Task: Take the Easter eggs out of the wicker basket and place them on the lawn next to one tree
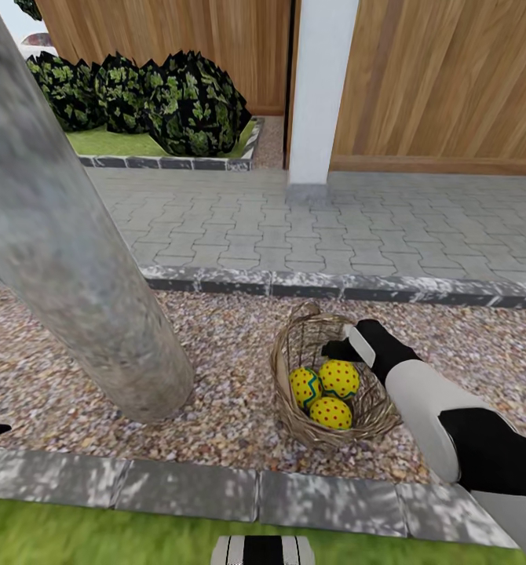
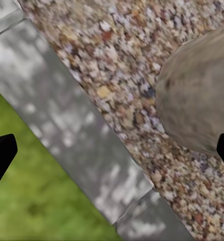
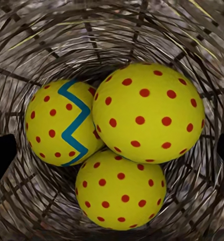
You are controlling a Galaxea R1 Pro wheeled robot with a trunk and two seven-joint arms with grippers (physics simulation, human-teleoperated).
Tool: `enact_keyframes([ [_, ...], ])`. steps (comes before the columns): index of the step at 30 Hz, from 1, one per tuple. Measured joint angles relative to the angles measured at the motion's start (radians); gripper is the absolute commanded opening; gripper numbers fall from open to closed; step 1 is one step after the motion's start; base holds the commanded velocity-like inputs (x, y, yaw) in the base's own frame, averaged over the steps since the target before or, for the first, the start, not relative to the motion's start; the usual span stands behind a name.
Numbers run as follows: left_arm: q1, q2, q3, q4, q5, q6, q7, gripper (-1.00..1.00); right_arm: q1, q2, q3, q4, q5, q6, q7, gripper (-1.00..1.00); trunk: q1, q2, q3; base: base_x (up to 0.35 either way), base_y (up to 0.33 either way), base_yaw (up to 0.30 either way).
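fingers on your right gripper (image 3: 112, 150) are spread wide: in the right wrist view their dark tips sit at the two edges of the frame with all three easter eggs between them, and nothing is pinched yet. you're at the first pick.

the wicker basket (image 1: 290, 408) stands on the gravel strip (image 1: 216, 329), not on grass, between two grey kerbs, just beside the foot of the tree (image 1: 82, 267). your right gripper (image 1: 351, 339) hangs over the inside of the basket, near the arched handle. inside, the three eggs are packed touching one another: the zigzag egg (image 3: 62, 123), the big dotted egg (image 3: 147, 113) that seems to ride highest, and the lower dotted egg (image 3: 121, 192).

your next move, as i judge it, is a straight descent onto the topmost egg, the big dotted one, since it looks the least boxed in. centre it between the fingers before you go down; the spread looks ample, but the neighbours touch it, so a fingertip may wedge against one of them or catch the weave. mind the handle on the way in and out.

your left gripper (image 2: 112, 150) is spread too and holds nothing; its tips show at the sides of the left wrist view, hovering over the kerb (image 2: 77, 135), with the lawn (image 2: 36, 196) on one side and gravel and the trunk's base (image 2: 197, 90) on the other. that grass just across the kerb from the trunk looks like your nearest drop spot.
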Motion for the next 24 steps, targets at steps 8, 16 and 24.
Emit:
enact_keyframes([
  [8,0.000,0.000,0.003,0.000,0.000,0.000,0.000,1.00,-0.025,-0.004,-0.001,0.010,0.000,-0.006,-0.015,1.00,0.007,-0.009,-0.030,0.000,0.000,0.000],
  [16,0.000,0.000,0.024,-0.001,0.000,0.000,0.000,1.00,-0.035,-0.006,-0.002,0.011,0.000,-0.005,-0.020,1.00,0.011,-0.011,-0.061,0.000,0.000,0.000],
  [24,0.001,0.000,0.026,-0.002,0.000,0.000,-0.001,1.00,-0.037,-0.005,-0.003,0.011,-0.001,-0.006,-0.020,1.00,0.014,-0.013,-0.092,0.000,0.000,0.000],
])
